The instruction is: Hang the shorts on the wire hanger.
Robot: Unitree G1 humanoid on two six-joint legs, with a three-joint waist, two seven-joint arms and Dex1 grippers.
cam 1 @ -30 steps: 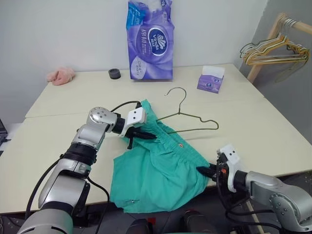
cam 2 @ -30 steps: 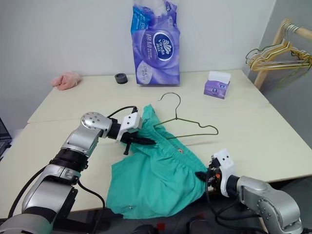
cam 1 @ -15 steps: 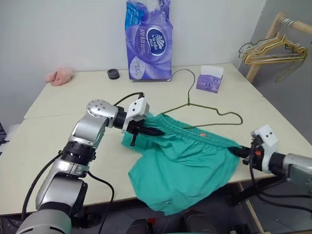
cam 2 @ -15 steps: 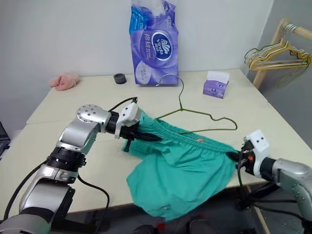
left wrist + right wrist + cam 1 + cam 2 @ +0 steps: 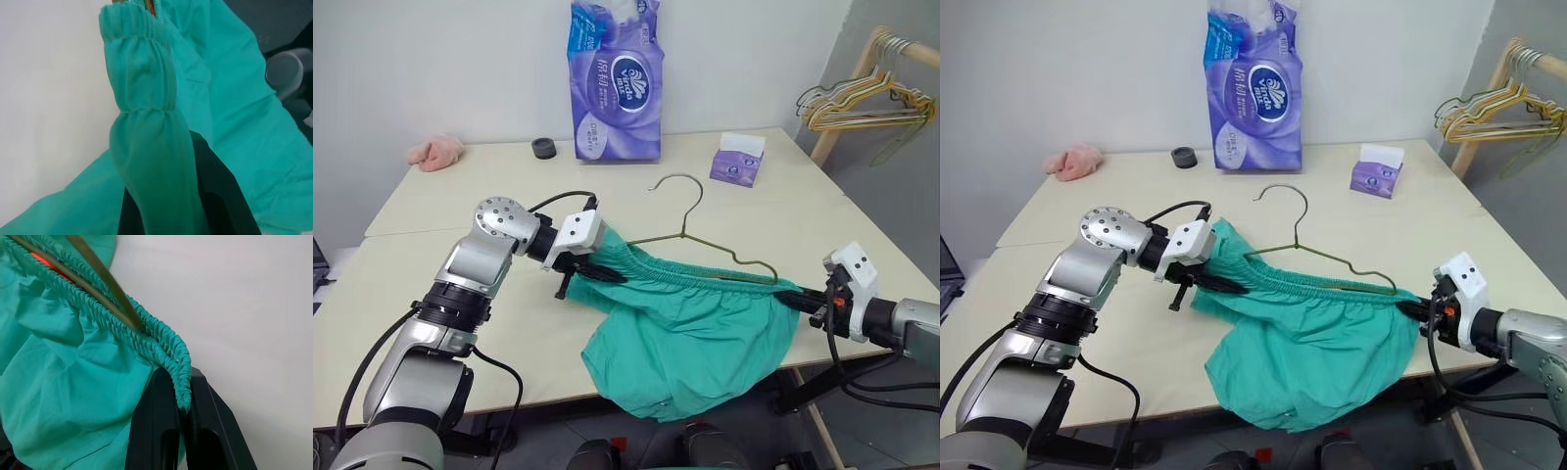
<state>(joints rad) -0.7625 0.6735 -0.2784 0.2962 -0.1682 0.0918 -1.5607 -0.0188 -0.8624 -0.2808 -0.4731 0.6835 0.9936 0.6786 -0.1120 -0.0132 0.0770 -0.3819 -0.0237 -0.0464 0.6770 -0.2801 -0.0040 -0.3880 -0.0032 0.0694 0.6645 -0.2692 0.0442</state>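
Shorts [image 5: 690,333] hanging stretched above worktop [image 5: 460,196] front edge; left gripper [image 5: 607,275] and right gripper [image 5: 800,304] jaws clamping opposite waistband ends; wire hanger [image 5: 705,245] lying against waistband

The left arm is built of silver-grey metal segments with black bands at the joints, a round silver joint cap ringed with small screws, and black cables that loop out from the forearm and hang below the elbow. At its wrist sits a white angular block, from which the left hand [image 5: 604,275] extends as two slim black fingers. The right arm is also silver-grey, with a white angular block at the wrist, black cables trailing beneath it, and the right hand [image 5: 800,303] with matching smooth black fingers [image 5: 205,431] that have slotted recesses near their bases.
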